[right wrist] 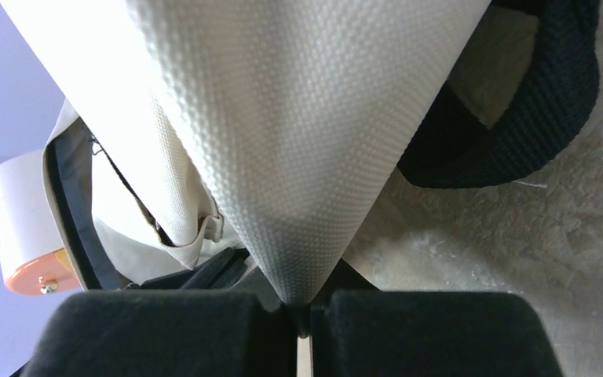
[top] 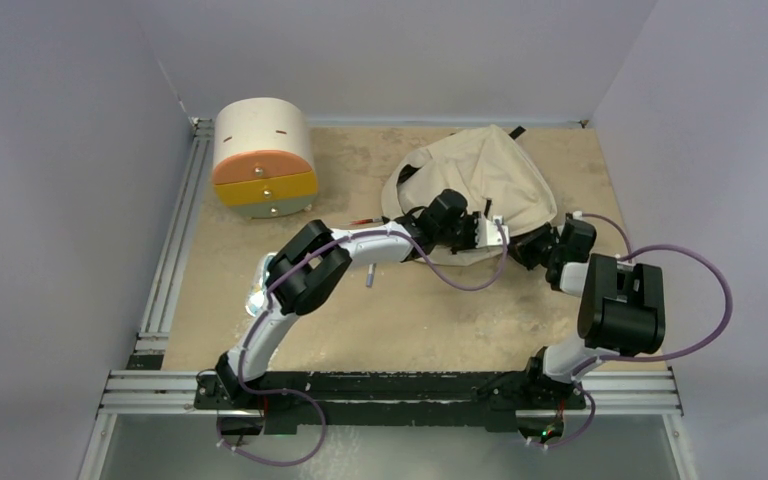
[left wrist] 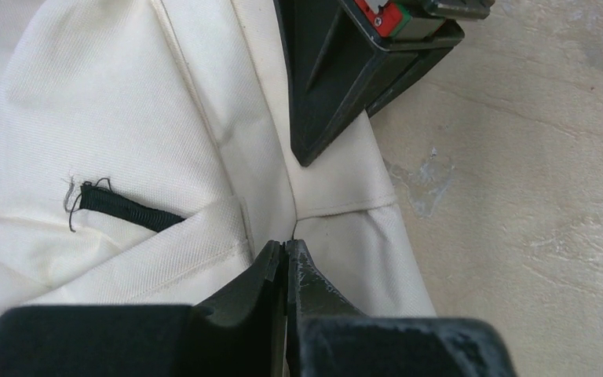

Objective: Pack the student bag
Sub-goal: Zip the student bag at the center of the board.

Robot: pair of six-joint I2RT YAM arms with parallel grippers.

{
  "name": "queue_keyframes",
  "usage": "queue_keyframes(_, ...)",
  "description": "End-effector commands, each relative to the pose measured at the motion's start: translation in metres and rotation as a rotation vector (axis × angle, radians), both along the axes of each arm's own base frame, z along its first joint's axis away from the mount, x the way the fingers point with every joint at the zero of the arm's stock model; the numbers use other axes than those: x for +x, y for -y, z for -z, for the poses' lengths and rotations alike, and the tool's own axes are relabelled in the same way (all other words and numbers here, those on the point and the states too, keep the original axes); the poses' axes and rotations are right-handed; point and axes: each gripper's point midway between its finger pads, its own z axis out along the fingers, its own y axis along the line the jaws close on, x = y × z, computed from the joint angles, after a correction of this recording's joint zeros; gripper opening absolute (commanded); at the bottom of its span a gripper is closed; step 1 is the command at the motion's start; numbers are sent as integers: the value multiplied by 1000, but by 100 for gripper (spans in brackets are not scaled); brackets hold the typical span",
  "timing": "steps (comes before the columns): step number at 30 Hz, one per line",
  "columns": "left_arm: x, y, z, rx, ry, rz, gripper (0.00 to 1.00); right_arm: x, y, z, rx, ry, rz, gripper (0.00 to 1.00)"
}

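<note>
- Beige fabric student bag [top: 495,170] lies at the far right of the counter [top: 400,320], near the back wall.
- Grip: left jaws are closed to a slit, nipping a seam of the bag; right jaws are clamped on a taut fold of it.
- Risk: both holds are thin tip pinches, so opposed pulling could slip the cloth free.
- No brand, label or legible writing seen.

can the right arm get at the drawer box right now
Probably not: the right tool is shut on the bag, and the left arm lies between it and the box.
</note>
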Motion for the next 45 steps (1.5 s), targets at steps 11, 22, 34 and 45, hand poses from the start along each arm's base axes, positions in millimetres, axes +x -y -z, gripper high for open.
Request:
queue_keyframes(11,25,-56,-76,-82,-4,-158,0,20,44,-20,-218,16,128,0)
queue_keyframes(22,23,-117,-78,-67,-69,-289,0,27,69,-30,-286,10,193,0)
queue_keyframes(34,20,-163,-99,-75,-70,-397,0,38,87,-58,-308,52,267,0)
queue_keyframes(45,14,-149,-109,-121,-143,-332,0,24,67,-67,-300,103,164,58)
